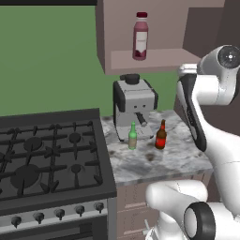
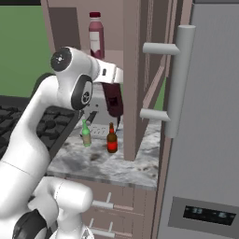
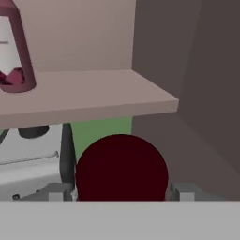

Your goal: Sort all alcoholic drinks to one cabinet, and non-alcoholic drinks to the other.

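The maroon bottle (image 2: pixel 115 100) sits pinched in the tool (image 3: pixel 121 190) below the cabinet shelf (image 1: pixel 154 58), where the pink bottle (image 1: pixel 140 36) stands; green bottle (image 1: pixel 133 136) and amber bottle (image 1: pixel 161 135) stand on the counter (image 1: pixel 173 159).

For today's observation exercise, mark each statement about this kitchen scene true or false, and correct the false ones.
1. The pink bottle stands on the cabinet shelf. True.
2. The green bottle lies on its side on the stove. False: it stands upright on the counter.
3. The tool holds the dark maroon bottle. True.
4. The amber bottle is inside the cabinet. False: it stands on the counter beside the green bottle.
5. A coffee machine stands behind the two small bottles. True.
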